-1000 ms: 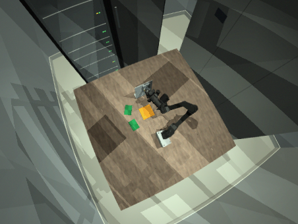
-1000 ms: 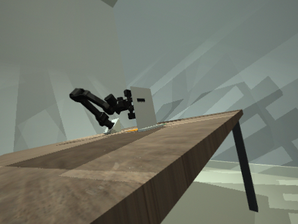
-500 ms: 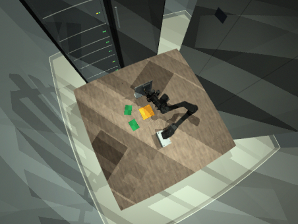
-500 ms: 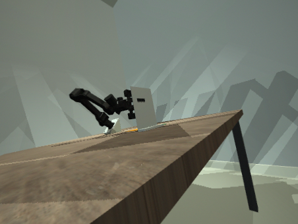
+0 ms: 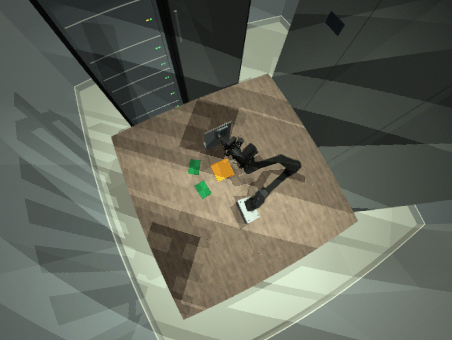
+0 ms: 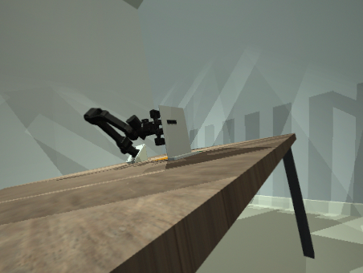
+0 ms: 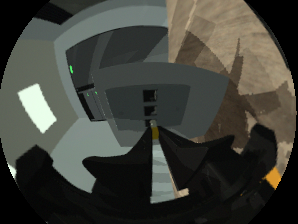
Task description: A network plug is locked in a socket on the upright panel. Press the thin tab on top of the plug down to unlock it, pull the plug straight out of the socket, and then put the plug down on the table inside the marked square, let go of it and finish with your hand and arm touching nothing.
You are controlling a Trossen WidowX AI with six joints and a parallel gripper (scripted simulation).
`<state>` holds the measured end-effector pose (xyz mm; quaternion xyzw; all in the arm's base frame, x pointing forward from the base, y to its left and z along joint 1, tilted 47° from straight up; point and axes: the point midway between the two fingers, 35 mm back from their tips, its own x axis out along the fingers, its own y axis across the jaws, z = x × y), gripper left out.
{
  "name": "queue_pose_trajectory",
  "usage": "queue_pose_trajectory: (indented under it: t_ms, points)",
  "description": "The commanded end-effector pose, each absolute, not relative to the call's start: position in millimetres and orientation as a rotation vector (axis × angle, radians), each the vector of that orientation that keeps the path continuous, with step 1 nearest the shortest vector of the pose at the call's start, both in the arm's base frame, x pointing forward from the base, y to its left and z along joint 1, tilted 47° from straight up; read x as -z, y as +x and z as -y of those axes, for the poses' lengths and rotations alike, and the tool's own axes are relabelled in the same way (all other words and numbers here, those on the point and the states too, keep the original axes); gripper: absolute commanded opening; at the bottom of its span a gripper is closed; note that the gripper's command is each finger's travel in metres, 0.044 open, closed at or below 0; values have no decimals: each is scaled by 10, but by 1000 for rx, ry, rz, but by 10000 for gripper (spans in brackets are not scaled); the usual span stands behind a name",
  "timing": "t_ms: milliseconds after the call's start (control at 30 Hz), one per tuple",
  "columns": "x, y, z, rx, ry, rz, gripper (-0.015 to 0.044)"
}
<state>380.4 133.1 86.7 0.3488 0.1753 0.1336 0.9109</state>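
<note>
The plug (image 7: pixel 153 131) is being gripped by the jaws at the panel (image 5: pixel 218 134), centre of the wrist frame, its long axis running straight into the socket (image 7: pixel 150 103); the square (image 5: pixel 222 170) is lying below-right on the desk (image 5: pixel 310 200).

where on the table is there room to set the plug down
Free: the orange square, bordered by the two green patches on one side and the arm on the other. Crowded: the strip at the upright panel, where the gripper grips the plug.
</note>
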Motion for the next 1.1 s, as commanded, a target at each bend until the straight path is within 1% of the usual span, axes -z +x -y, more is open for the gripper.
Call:
queue_pose_trajectory:
  t_ms: [0, 1067]
  points:
    - [-865, 3769, -1323, -275, 713, -360, 0]
    - [-872, 3578, -1282, -274, 713, -362, 0]
